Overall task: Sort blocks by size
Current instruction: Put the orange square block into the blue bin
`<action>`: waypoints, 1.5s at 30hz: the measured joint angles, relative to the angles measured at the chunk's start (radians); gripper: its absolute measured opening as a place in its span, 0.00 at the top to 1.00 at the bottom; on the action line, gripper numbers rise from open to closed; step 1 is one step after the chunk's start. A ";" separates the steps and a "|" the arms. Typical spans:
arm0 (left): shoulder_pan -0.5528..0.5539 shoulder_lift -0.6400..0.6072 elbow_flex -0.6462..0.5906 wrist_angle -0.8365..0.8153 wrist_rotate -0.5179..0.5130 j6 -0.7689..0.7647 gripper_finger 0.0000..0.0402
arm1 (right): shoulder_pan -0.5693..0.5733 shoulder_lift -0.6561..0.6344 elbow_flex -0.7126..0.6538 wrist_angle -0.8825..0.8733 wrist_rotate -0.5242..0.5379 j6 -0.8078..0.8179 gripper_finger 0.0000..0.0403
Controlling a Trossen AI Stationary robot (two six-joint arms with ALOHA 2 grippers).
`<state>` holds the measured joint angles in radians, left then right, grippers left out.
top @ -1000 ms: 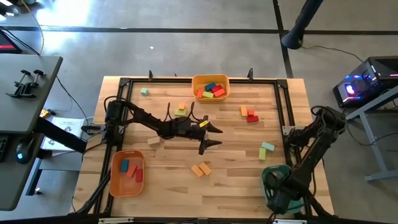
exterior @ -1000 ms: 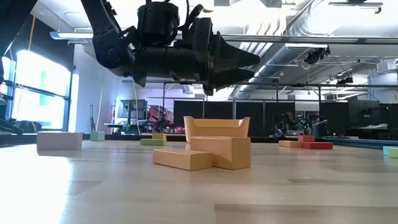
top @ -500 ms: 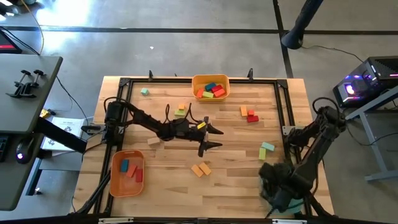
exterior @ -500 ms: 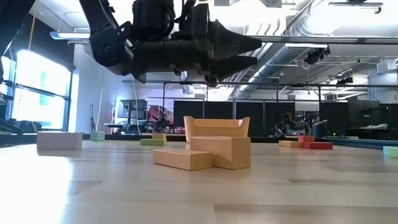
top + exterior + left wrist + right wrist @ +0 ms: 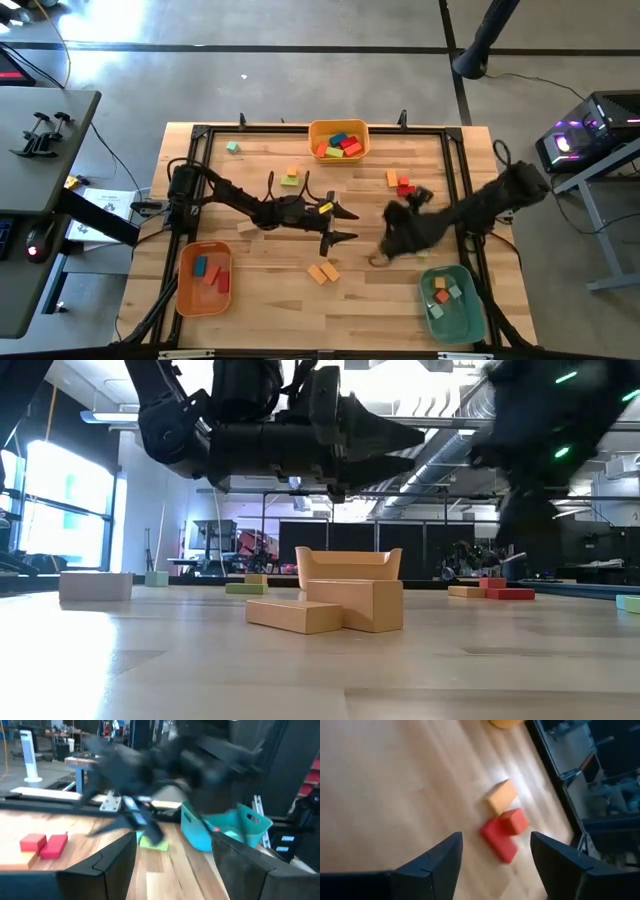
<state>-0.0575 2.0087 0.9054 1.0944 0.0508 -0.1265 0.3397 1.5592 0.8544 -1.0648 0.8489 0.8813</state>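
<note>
My left gripper (image 5: pixel 345 224) hangs open and empty above the middle of the table, also in the low view (image 5: pixel 395 445). My right gripper (image 5: pixel 392 238), blurred, is open and empty right of it, above the table; its wrist view (image 5: pixel 495 870) looks down on two red blocks (image 5: pixel 502 832) and an orange block (image 5: pixel 501 797) lying flat on the wood. Two orange blocks (image 5: pixel 322 272) lie side by side near the middle front. A green block (image 5: pixel 152 841) lies ahead of my left fingers. More blocks lie in the three bins.
An orange bin (image 5: pixel 338 140) with several blocks stands at the far edge, another orange bin (image 5: pixel 205 277) at the near left, a teal bin (image 5: pixel 450 300) at the near right. Loose blocks lie at the far left (image 5: pixel 232 147) and behind my left arm (image 5: pixel 290 178). A dark frame (image 5: pixel 455 160) rims the table.
My right arm has swung fast from over the teal bin at the near right corner toward the table's middle and its far side, leaving the bin uncovered. My left gripper has stayed nearly where it was, still open.
</note>
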 joint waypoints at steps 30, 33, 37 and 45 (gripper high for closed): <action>-0.012 -0.002 0.000 -0.101 -0.089 -0.039 0.39 | -0.855 -0.268 -0.314 0.695 -0.505 -0.523 0.43; -0.030 -0.004 0.000 -0.112 -0.089 -0.046 0.39 | -0.858 -0.236 -0.314 0.693 -0.539 -0.522 0.43; -0.055 -0.015 0.000 -0.139 -0.089 -0.054 0.39 | -0.858 -0.179 -0.312 0.695 -0.544 -0.517 0.43; -0.133 -0.160 0.000 -0.348 -0.204 -0.013 0.39 | -0.840 -0.138 -0.310 0.694 -0.552 -0.494 0.48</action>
<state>-0.1907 1.8483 0.9054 0.7467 -0.1535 -0.1396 -0.5002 1.4211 0.5446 -0.3707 0.2973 0.3877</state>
